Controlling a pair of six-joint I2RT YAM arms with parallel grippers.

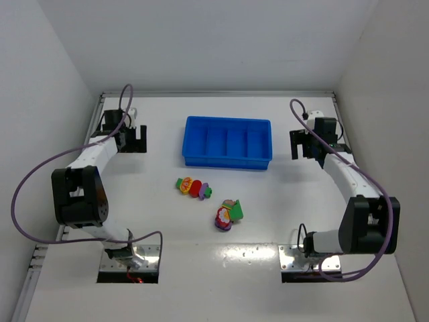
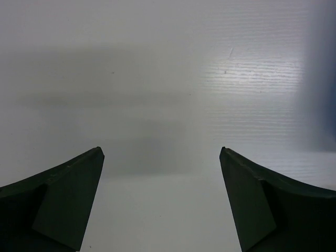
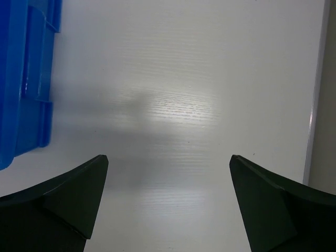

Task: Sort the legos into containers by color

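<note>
Your left gripper [image 1: 137, 139] and right gripper [image 1: 303, 145] both stand with jaws spread wide over bare table [image 2: 157, 79]. The blue tray [image 1: 228, 162] sits between the two grippers. The legos [image 1: 193, 188] lie loose, well apart from either's jaws.

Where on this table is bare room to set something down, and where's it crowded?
Bare table lies between the blue tray and the left pincer, between tray and right pincer, and between the left arm base and right arm base. Crowded: just before the tray, where two lego clumps sit.
</note>
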